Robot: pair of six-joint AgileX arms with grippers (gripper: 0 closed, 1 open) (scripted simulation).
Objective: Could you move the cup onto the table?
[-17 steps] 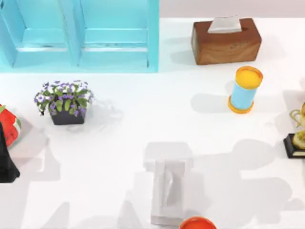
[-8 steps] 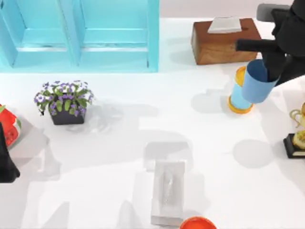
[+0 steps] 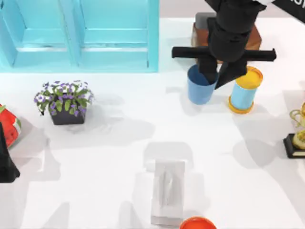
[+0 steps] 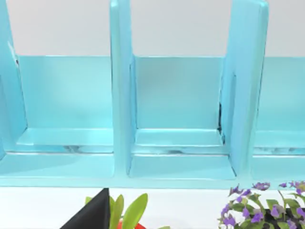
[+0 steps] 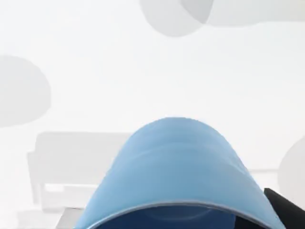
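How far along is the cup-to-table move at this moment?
Done: the cup is picked up, gripped at its rim by the right tool. In hand: it is being carried above the table, beside the light-blue cylinder; the right wrist view shows the cup with white tabletop beyond it. Left: lowering it, letting go and pulling away. The left arm sits parked at the table's left edge.

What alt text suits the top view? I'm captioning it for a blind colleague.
The right arm's black claw holds a small mid-blue tapered cup over the white table, beside a light-blue cylinder with a yellow-orange top. A turquoise shelf unit stands behind; the left arm sits at the left edge.
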